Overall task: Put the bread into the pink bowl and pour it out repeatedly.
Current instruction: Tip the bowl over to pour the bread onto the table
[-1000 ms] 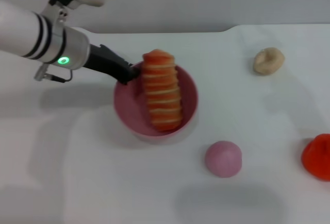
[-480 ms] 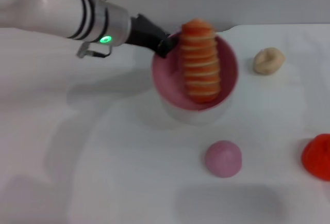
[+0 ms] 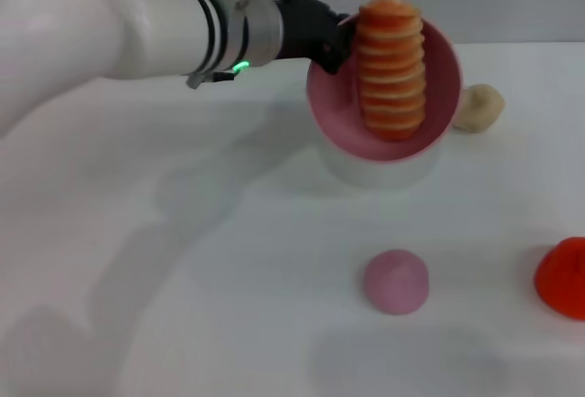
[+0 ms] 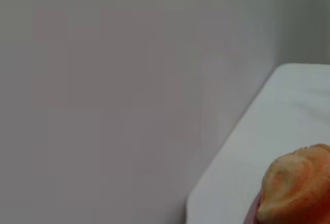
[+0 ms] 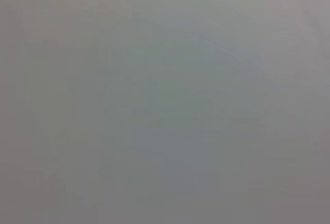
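The pink bowl [image 3: 434,68] hangs in the air above the white table [image 3: 228,269], tipped with its mouth toward me. The bread [image 3: 392,66], orange-and-cream striped, lies lengthwise in the bowl; its far end sticks out over the rim. My left gripper [image 3: 334,45] is shut on the bowl's left rim and holds it up. In the left wrist view one end of the bread [image 4: 299,188] shows, with a sliver of the bowl. The right gripper is out of view.
A small beige lump [image 3: 482,107] lies on the table just right of the bowl. A pink dome-shaped bun [image 3: 396,281] sits in front, and a red object [image 3: 562,278] at the right edge. The table's far edge [image 3: 512,45] runs behind the bowl.
My left gripper has lifted the bowl with the bread up and to the right, away from the table, and the bowl has tipped more toward me.
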{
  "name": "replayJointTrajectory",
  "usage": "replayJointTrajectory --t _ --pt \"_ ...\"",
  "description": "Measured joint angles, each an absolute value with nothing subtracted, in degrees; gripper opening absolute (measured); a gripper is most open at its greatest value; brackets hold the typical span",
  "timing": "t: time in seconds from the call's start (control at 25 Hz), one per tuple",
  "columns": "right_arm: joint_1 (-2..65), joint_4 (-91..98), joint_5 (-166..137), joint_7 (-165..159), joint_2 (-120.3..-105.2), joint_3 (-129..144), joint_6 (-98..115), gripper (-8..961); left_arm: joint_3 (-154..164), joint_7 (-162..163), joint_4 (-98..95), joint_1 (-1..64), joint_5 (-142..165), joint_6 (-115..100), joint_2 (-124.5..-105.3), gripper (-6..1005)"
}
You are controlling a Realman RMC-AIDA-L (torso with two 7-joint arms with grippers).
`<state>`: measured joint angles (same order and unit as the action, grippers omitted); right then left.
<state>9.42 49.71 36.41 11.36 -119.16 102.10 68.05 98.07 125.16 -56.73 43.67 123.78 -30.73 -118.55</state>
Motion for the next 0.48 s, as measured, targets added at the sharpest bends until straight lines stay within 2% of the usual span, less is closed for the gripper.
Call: replayJointTrajectory --t 0.48 --pt "7.4 46.1 40.6 9.8 -119.23 99.0 72.2 513 111.6 124.9 -57.0 39.4 127.7 -8.0 -118.56 55"
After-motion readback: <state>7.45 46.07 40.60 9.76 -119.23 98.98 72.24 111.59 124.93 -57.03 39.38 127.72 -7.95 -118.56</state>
